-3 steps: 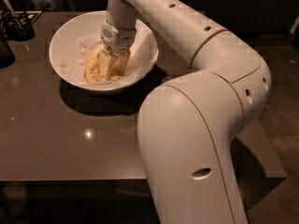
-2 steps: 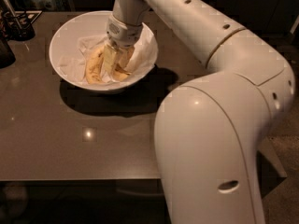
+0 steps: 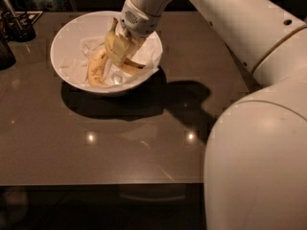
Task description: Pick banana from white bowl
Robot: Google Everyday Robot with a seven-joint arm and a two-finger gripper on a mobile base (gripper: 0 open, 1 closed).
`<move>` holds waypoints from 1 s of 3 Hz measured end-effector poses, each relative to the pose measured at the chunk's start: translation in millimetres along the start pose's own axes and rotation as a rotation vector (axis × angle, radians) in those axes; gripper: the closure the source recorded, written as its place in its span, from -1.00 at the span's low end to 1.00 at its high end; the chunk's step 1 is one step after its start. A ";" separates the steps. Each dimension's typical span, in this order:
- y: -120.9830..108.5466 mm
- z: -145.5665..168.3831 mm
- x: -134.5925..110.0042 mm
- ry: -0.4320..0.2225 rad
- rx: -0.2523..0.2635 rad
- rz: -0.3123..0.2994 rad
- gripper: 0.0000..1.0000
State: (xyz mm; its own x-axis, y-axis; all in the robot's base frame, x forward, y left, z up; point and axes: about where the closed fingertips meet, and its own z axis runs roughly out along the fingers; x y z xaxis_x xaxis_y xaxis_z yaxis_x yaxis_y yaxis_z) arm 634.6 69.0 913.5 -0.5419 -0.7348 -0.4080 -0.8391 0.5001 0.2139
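hand (image 3: 119,47) just 3 o'clock of white bowl (image 3: 55,47) centre, clamped on banana (image 3: 134,66) mid-body. light, soft, bruises easily: squeeze gently.

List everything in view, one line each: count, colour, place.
wide round white bowl: one, white, far left part of table
crumpled paper lining: one, white, inside bowl
curved blotchy banana: one, deep yellow, in bowl, stem up
second banana: one, yellow with brown streaks, lying in bowl
glossy table: one, dark brown, under bowl
utensil holder: one, dark, top-left corner
gripper: one, pale, in bowl, shut on curved blotchy banana
robot arm: one, white, right side
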 end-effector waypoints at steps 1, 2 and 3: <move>1.7 0.5 -4.6 -0.001 0.001 -0.013 1.00; 19.8 -16.2 -8.9 0.000 0.023 -0.021 1.00; 46.7 -41.1 -6.1 -0.002 0.020 -0.017 1.00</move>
State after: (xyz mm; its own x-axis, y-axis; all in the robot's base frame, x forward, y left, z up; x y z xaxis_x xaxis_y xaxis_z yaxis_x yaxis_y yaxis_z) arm 596.8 78.0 962.4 -0.5274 -0.7426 -0.4128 -0.8471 0.4966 0.1891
